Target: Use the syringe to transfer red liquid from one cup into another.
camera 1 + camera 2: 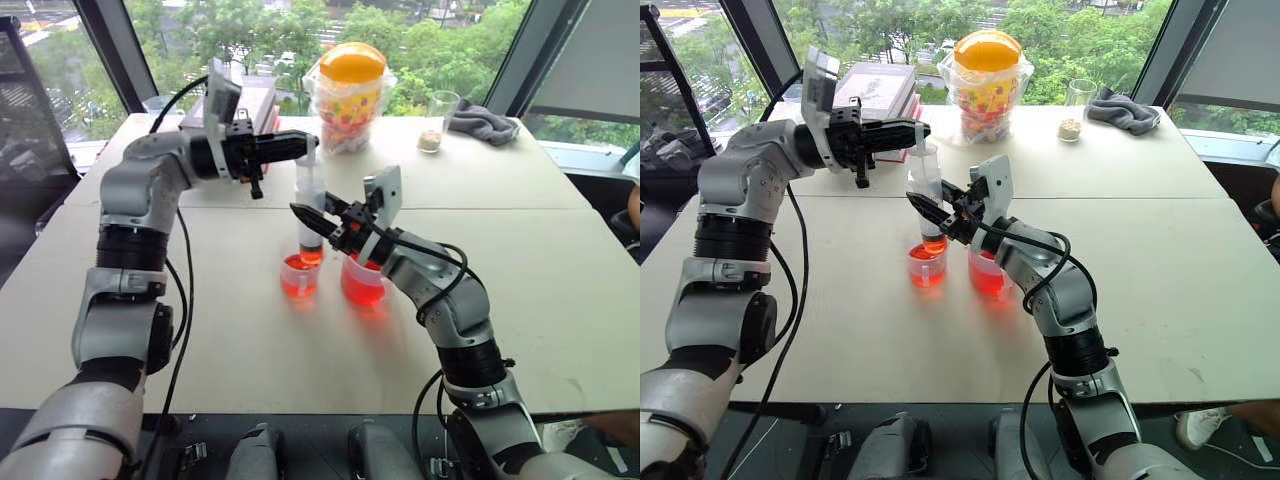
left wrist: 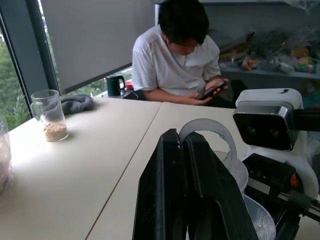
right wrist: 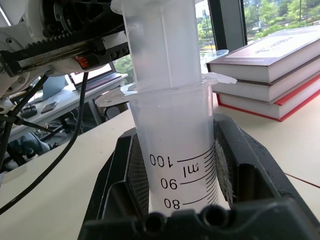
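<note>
Mid-frame, the right pincer (image 1: 303,213) clamps the syringe (image 1: 310,205) upright over the smaller cup (image 1: 299,276). The left pincer (image 1: 308,143), fingers together, sits at the plunger top.

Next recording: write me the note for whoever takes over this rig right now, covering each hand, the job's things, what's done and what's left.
Right hand: shut on the barrel of the large clear plastic syringe, held upright, its red tip in the smaller narrow clear cup.
Left hand: shut at the syringe's white plunger top.
Wider clear handled cup stands beside the smaller cup; both hold translucent red liquid.
Done: syringe gripped and placed over the smaller cup.
Left: work the plunger; I cannot tell whether it is about to draw or discharge.
</note>
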